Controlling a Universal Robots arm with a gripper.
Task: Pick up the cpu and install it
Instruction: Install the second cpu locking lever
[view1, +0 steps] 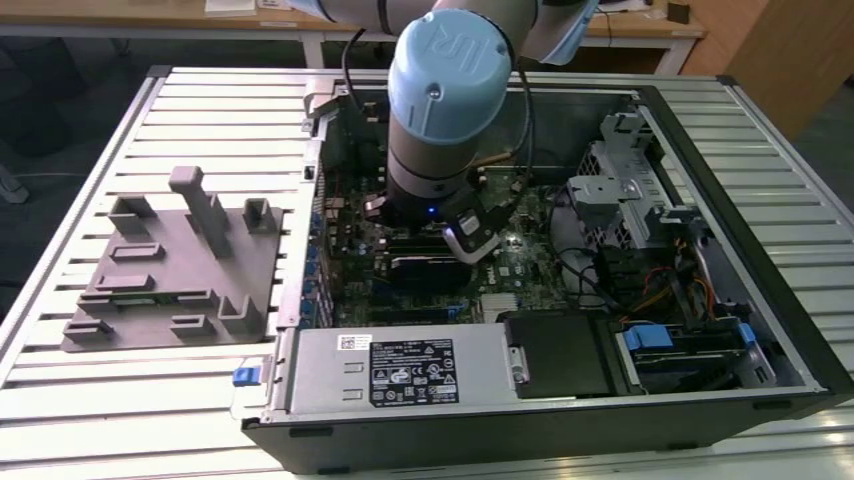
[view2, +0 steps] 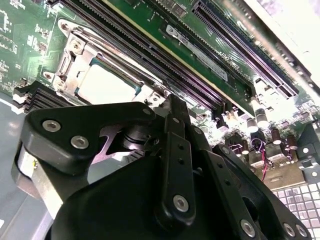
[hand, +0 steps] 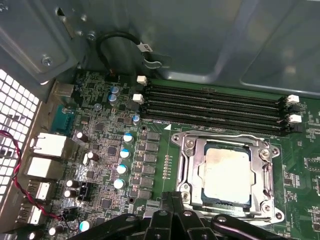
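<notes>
The cpu (hand: 225, 172), a flat square chip with a pale metal top, lies inside the metal-framed socket (hand: 187, 160) on the green motherboard. It also shows in the second wrist view, where the cpu (view2: 107, 85) sits in the socket frame (view2: 70, 55). My gripper (hand: 171, 197) hangs just above the board beside the socket, its black fingers together with nothing between them. In the exterior view the gripper (view1: 467, 240) is lowered into the open computer case (view1: 747, 330), and the arm hides the socket there.
A grey moulded tray (view1: 174, 270) rests on the slatted table at the exterior view's left. Black memory slots (hand: 215, 107) run beside the socket. The power supply (view1: 400, 370) and drive cage (view1: 627, 180) crowd the case, with loose cables nearby.
</notes>
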